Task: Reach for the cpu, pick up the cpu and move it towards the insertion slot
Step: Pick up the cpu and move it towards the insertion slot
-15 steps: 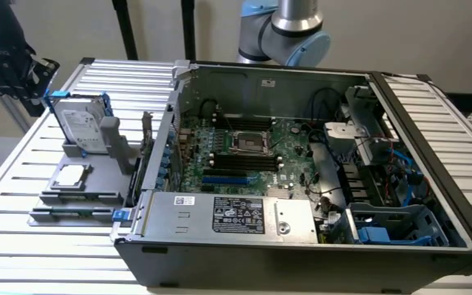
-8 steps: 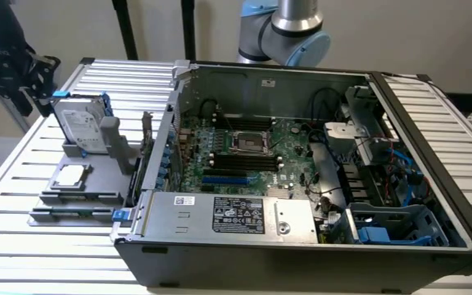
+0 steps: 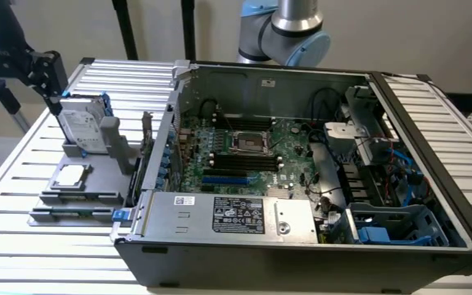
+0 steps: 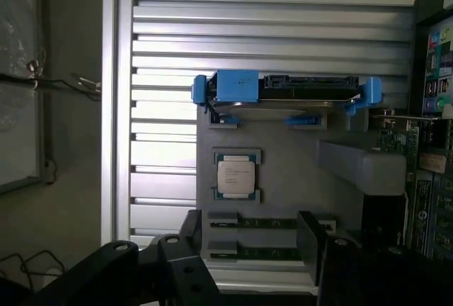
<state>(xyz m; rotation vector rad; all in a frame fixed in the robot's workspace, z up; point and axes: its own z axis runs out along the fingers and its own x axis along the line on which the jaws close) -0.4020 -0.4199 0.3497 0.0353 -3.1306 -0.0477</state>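
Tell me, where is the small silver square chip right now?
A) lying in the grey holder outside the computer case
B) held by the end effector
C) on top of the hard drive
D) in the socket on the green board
A: the cpu lies flat in the grey holder beside the computer case.

Silver-grey arm (image 3: 295, 21) carries pale-blue joint caps (image 3: 254, 38) (black 2-fingered hand (image 4: 249, 229)).
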